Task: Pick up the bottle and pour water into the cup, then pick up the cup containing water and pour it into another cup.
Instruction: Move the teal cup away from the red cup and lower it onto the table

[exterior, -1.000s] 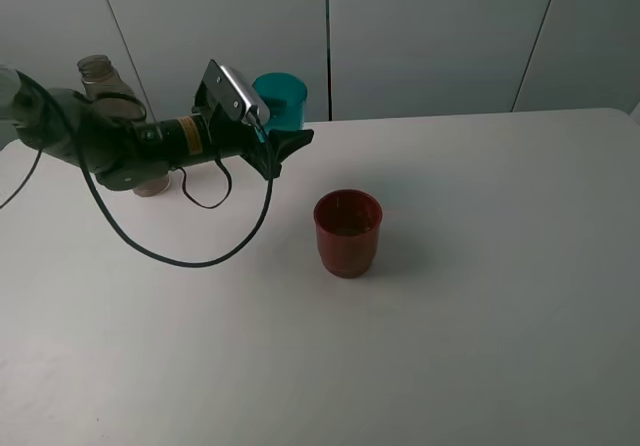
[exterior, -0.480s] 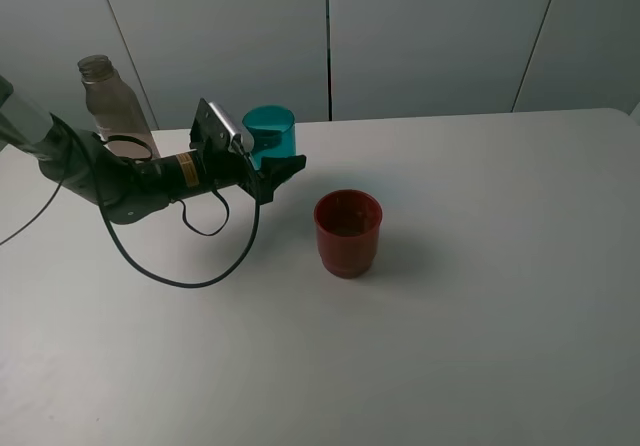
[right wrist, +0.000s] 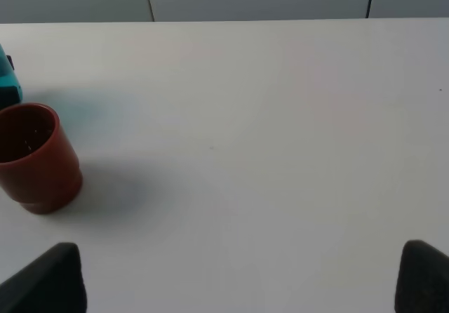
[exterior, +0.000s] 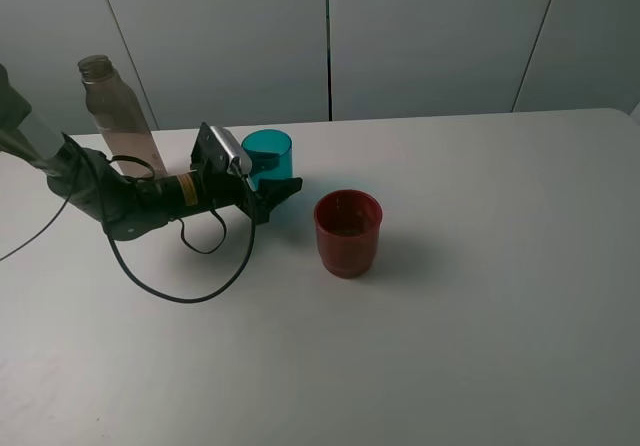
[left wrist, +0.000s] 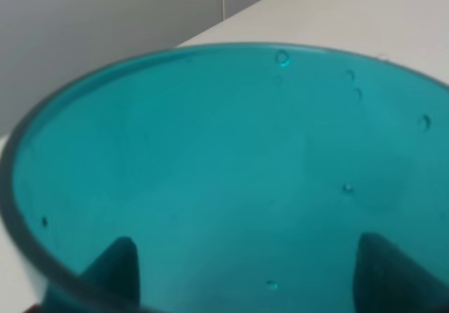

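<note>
The smoky grey-brown bottle (exterior: 115, 106) stands uncapped at the back left. My left gripper (exterior: 275, 188) lies low over the table, shut on the teal cup (exterior: 268, 156), which is upright at table height just left of the red cup (exterior: 347, 232). In the left wrist view the teal cup (left wrist: 224, 172) fills the frame, with droplets on its wall, and the fingertips (left wrist: 112, 271) show dark through it on both sides. My right gripper (right wrist: 231, 285) is open and empty, and the red cup (right wrist: 31, 155) is far off to one side of it. The right gripper is out of the exterior high view.
The white table (exterior: 480, 296) runs to a grey panelled wall (exterior: 430, 36) at the back. A black cable (exterior: 185, 291) loops from the left arm onto the table in front of the bottle.
My left gripper has come down and a little left with the teal cup, from raised above the table to table height. The bottle, partly hidden before, now shows all but its base.
</note>
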